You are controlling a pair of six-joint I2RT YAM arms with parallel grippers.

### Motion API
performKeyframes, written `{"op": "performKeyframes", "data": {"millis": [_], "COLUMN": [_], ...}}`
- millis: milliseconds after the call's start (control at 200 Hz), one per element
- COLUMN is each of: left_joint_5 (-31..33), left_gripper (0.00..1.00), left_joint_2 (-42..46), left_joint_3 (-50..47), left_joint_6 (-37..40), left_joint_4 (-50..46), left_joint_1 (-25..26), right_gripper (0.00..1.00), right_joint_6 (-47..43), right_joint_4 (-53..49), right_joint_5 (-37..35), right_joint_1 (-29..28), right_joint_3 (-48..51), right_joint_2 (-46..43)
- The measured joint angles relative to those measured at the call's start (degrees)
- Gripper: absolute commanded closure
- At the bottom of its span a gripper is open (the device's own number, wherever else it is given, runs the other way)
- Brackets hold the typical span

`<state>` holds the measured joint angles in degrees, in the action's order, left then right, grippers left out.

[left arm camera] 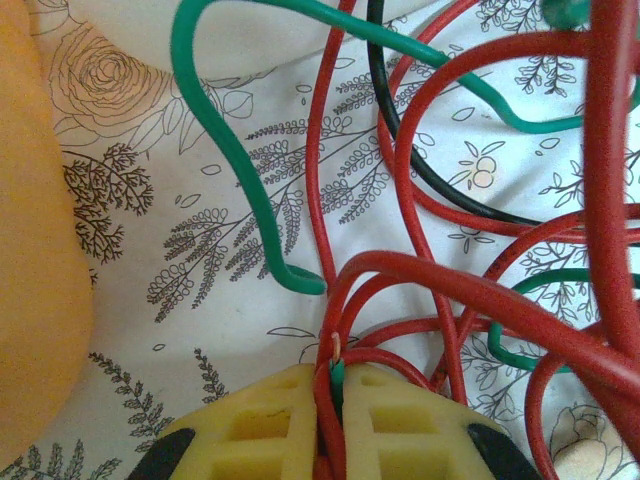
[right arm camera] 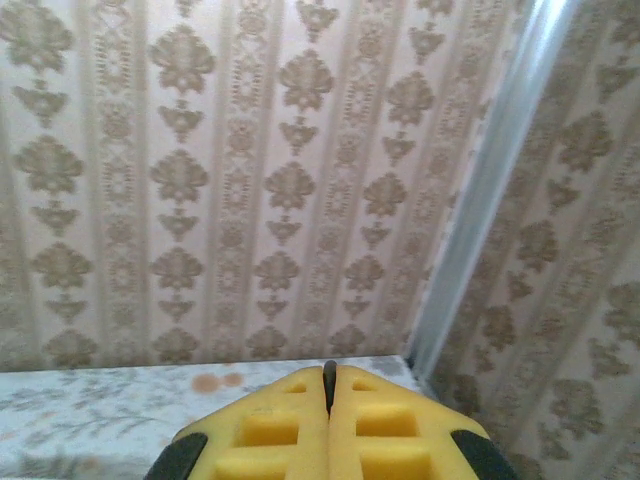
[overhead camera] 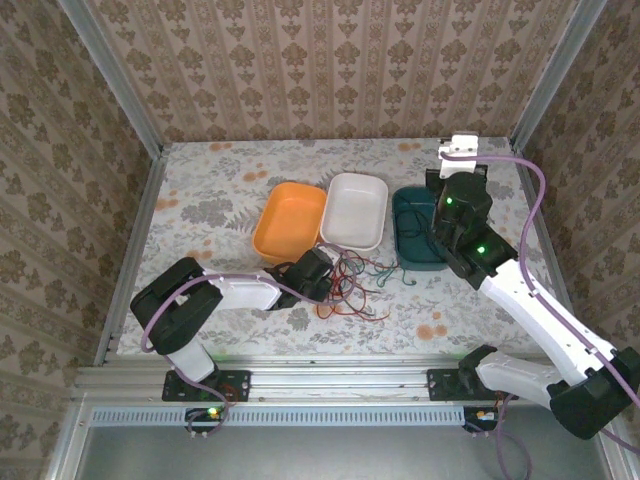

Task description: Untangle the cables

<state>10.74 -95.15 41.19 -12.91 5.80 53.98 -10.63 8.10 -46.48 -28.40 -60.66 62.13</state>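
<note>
Red and green cables (left arm camera: 610,150) pinched in closed left gripper (left arm camera: 330,385), likely to pull them free; right gripper (right arm camera: 329,380) closed on a black cable.

top: overhead, whole table (overhead camera: 200,180) | left wrist: close on cables (left arm camera: 608,200) | right wrist: facing wall (right arm camera: 200,180)

No legible text or labels

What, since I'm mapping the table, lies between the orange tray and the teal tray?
The white tray lies between the orange tray and teal tray, as the top external view shows.
</note>
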Motion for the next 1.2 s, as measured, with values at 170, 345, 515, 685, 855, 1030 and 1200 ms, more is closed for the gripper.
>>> {"op": "performKeyframes", "data": {"millis": [170,345,515,685,855,1030,1200], "left_joint_5": [0.0,0.0,0.0,0.0,0.0,0.0,0.0], "left_gripper": [1.0,1.0,1.0,1.0,1.0,1.0,1.0], "left_joint_2": [0.0,0.0,0.0,0.1,0.1,0.2,0.3], "left_joint_3": [-0.2,-0.2,-0.2,-0.2,-0.2,-0.2,-0.2], "left_joint_6": [0.0,0.0,0.0,0.0,0.0,0.0,0.0], "left_joint_4": [0.3,0.3,0.2,0.2,0.2,0.2,0.1], "left_joint_1": [0.0,0.0,0.0,0.0,0.0,0.0,0.0], "right_gripper": [1.0,1.0,1.0,1.0,1.0,1.0,1.0], "right_joint_6": [4.8,8.4,13.0,18.4,22.4,27.1,33.7], "right_joint_4": [-2.4,-4.3,-6.4,-7.6,-9.0,-12.3,-15.9], "right_joint_5": [4.8,7.7,8.3,11.8,14.3,16.1,17.2], "right_joint_1": [0.0,0.5,3.7,8.5,10.6,10.6,10.6], "right_joint_3": [-0.7,0.1,1.4,3.0,3.4,4.7,7.5], "right_joint_2": [1.4,5.2,9.2,13.0,18.4,23.3,24.3]}}
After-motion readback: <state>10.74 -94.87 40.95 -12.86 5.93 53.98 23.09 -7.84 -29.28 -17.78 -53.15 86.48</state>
